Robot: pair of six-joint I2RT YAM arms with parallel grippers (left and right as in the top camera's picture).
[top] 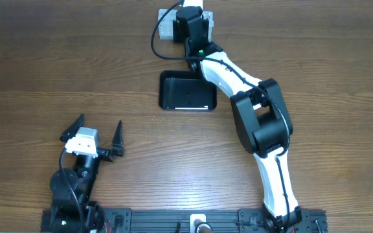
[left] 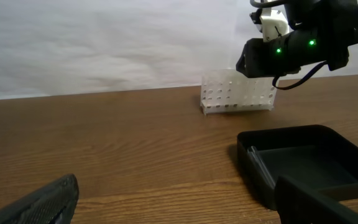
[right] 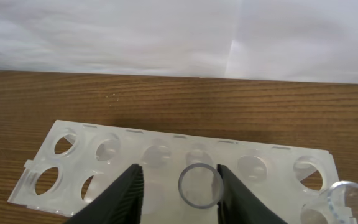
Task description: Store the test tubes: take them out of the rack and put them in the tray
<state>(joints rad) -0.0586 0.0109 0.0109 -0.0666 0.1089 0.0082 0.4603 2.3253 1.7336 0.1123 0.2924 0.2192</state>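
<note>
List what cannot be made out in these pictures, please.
Top view: the right arm covers most of the rack; its contents cannot be counted.
Left wrist view: a left finger covers the near part of the tray.
Right wrist view: the edge cuts off the corner tube.

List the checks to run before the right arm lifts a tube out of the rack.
1. Tube between right jaws: ok.
2. Jaws shut on it: not ok, a gap shows on one side.
3. Neighbour tube clear of jaws: ok.
4. Tray near rack, top open: ok.
5. Left arm away from tray: ok.
6. Rack fixed down: cannot tell.
</note>
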